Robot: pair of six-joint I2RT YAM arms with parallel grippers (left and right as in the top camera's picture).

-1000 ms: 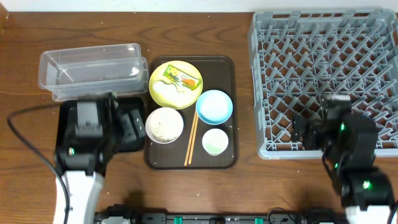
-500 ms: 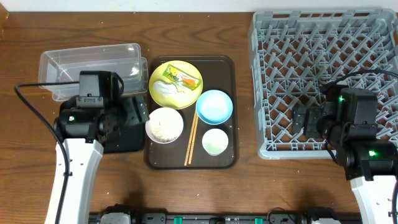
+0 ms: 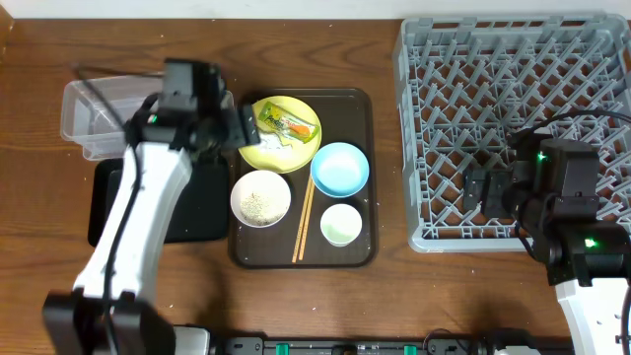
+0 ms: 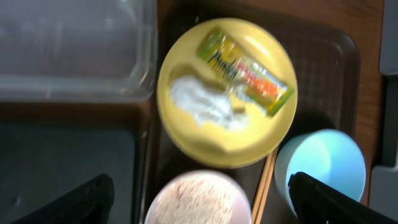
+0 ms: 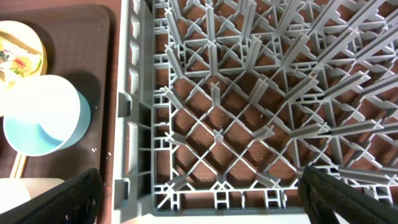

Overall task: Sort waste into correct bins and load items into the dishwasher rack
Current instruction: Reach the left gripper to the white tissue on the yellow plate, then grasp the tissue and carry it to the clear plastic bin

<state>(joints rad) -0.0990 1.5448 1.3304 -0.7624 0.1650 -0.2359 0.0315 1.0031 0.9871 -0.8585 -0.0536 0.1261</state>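
Observation:
The yellow plate (image 3: 279, 133) on the brown tray holds the green-and-orange wrapper (image 3: 289, 123) and the crumpled white scrap (image 3: 268, 143). My left gripper (image 3: 232, 126) is open and empty at the plate's left edge. In the left wrist view the plate (image 4: 186, 140), wrapper (image 4: 245, 71) and scrap (image 4: 202, 106) lie ahead of the left gripper (image 4: 199, 202), with the rice-filled pinkish bowl (image 4: 205, 193) between the fingers. The blue bowl (image 3: 340, 168), cup (image 3: 341, 225) and chopsticks (image 3: 304, 219) sit nearby. My right gripper (image 3: 490, 189) is open over the grey rack (image 3: 513, 99).
The clear tub (image 3: 99, 113) and black tray (image 3: 197, 212) lie left of the dark brown serving tray (image 3: 360, 108). The rack's near-left corner (image 5: 249, 93) fills the right wrist view, with the blue bowl (image 5: 43, 115) at the left.
My left arm has swung up and right from over the black tray to the yellow plate's left edge. My right arm stayed nearly still over the rack's front edge.

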